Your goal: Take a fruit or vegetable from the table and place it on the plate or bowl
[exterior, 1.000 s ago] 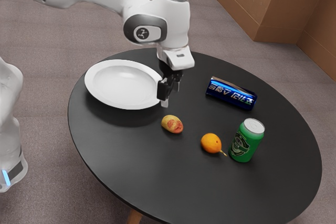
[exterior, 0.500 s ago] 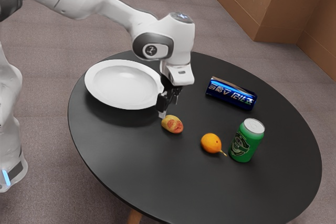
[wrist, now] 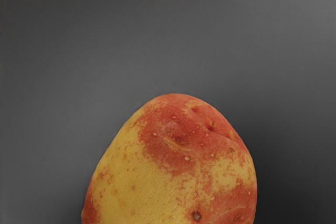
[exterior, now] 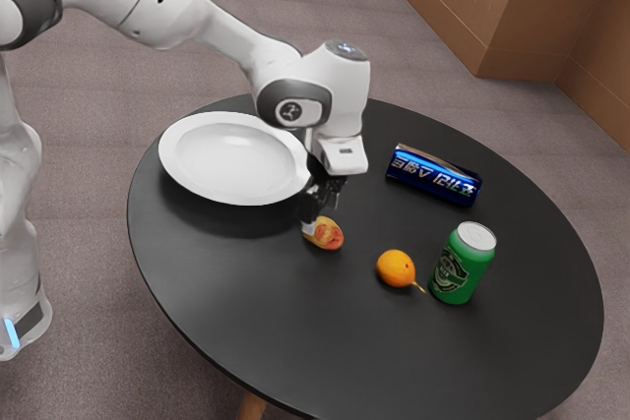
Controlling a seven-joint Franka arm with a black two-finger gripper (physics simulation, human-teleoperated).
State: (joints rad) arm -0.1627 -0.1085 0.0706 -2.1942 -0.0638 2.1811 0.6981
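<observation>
Fingers (exterior: 307, 213) of the black gripper (exterior: 316, 220) stand apart and low over the potato (exterior: 327, 235), at its far left end and gripping nothing. The potato, a lumpy oval with speckled yellow and red skin (wrist: 173, 166), rests on the round matt black table (exterior: 295, 341), just beside the smooth white plate (exterior: 231, 156). Toward the exterior view's right lie a small glossy orange fruit (exterior: 396, 268), an upright green can (exterior: 462, 263) and a blue can (exterior: 433, 175) on its side.
</observation>
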